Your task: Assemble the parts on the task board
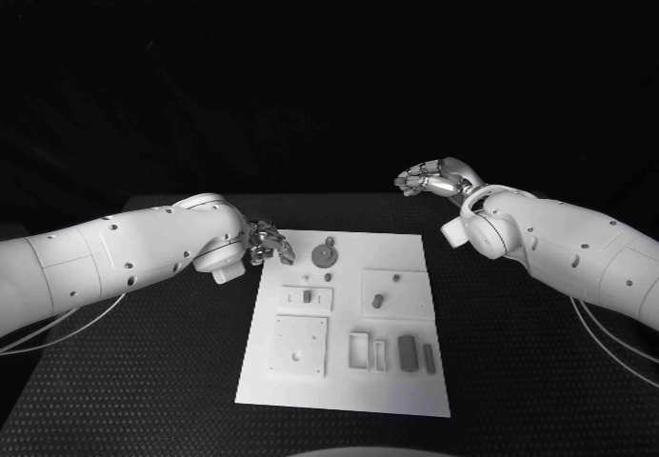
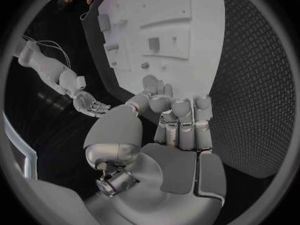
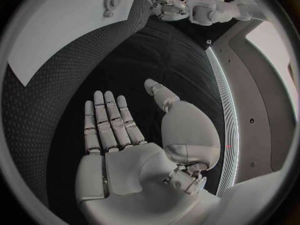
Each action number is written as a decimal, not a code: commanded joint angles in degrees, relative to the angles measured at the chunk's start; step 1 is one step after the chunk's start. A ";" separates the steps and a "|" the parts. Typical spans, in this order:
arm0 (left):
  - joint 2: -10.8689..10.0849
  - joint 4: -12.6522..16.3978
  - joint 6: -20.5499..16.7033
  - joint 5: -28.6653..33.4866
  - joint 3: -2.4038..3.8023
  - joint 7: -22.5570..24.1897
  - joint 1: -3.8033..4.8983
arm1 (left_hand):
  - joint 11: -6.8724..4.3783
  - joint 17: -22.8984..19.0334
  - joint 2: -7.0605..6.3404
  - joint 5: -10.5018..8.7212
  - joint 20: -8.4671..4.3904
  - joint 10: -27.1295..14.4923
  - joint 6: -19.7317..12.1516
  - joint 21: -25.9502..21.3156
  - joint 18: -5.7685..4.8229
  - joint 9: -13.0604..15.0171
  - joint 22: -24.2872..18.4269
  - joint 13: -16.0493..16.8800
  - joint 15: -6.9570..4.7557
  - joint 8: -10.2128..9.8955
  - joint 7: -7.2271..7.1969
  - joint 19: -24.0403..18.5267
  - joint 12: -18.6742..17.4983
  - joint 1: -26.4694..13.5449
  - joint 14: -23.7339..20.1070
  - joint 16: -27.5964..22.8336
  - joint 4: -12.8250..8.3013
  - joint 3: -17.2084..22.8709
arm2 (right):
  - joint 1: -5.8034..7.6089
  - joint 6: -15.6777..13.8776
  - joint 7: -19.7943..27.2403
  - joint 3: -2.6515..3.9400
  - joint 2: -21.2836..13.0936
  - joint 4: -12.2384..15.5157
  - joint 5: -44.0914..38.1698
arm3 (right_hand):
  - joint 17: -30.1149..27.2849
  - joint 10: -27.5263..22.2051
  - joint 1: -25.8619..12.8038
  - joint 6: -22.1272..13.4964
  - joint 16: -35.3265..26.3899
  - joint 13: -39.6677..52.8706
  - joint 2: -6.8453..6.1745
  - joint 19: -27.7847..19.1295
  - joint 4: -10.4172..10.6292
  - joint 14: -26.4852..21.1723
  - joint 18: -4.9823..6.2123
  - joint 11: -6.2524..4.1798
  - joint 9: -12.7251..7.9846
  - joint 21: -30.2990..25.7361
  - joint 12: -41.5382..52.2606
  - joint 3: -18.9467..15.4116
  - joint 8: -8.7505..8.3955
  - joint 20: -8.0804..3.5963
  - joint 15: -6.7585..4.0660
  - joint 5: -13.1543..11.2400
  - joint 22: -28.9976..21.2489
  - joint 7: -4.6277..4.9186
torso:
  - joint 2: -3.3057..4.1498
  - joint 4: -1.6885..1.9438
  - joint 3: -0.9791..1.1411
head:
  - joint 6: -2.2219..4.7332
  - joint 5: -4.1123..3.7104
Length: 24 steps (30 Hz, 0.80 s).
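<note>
Task board (image 1: 412, 249) lies between left hand (image 1: 268, 242) and right hand (image 1: 432, 179).

Setting is a robotics test lab. A black textured desk (image 1: 522, 381) stands in a darkened surround, carrying a white task board (image 1: 412, 381) with small grey parts (image 1: 407, 349) in recessed compartments. Cables (image 1: 55, 328) trail from a white robot arm.

Black table (image 1: 522, 381) with a fine dotted, textured surface, dark surroundings beyond its far edge
</note>
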 commanded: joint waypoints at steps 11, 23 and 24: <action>-1.62 5.42 -1.68 -5.01 -1.00 -3.38 -0.45 | -0.55 -0.34 -0.42 -0.06 -8.06 -0.05 3.90 0.40 0.44 1.85 -0.27 -0.22 -1.07 0.60 -2.32 -0.20 -0.02 -0.37 0.25 0.17 0.21 0.22 | 0.01 0.39 0.43 0.03 -0.03 0.13 -0.11 | -0.10 0.32 -0.41 -0.35 -0.40 0.08 -0.21 -0.40 0.08 -0.44 -0.44 -0.13 -0.07 -0.28 -0.31 -0.08 0.41 -0.16 0.14 0.47 0.15 1.62 | 0.08 -0.13 0.03 | -0.64 0.31; -2.19 7.41 -1.13 -6.95 -1.00 -3.71 -1.65 | -0.70 -0.51 -0.44 -0.26 -8.13 0.13 4.30 0.58 0.41 2.20 -0.50 -0.40 -1.06 0.87 -2.49 -0.26 0.18 -0.83 0.45 0.51 0.62 0.14 | 0.01 0.39 0.45 0.03 -0.08 0.15 -0.10 | -0.12 0.34 -0.42 -0.37 -0.40 0.08 -0.21 -0.40 0.10 -0.45 -0.45 -0.12 -0.09 -0.32 -0.35 -0.07 0.42 -0.17 0.14 0.63 0.21 1.62 | 0.09 -0.17 0.03 | -1.06 0.31; -2.18 7.51 -0.89 -7.70 -1.00 -3.75 -1.71 | -0.71 -0.52 -0.43 -0.24 -8.13 0.14 4.31 0.59 0.41 2.22 -0.51 -0.41 -1.06 0.89 -2.50 -0.26 0.19 -0.84 0.46 0.53 0.63 0.14 | 0.01 0.39 0.45 0.03 -0.08 0.15 -0.10 | -0.12 0.34 -0.43 -0.37 -0.41 0.08 -0.21 -0.40 0.10 -0.45 -0.45 -0.12 -0.09 -0.32 -0.35 -0.07 0.42 -0.17 0.14 0.64 0.22 1.62 | 0.09 -0.17 0.02 | -1.07 0.31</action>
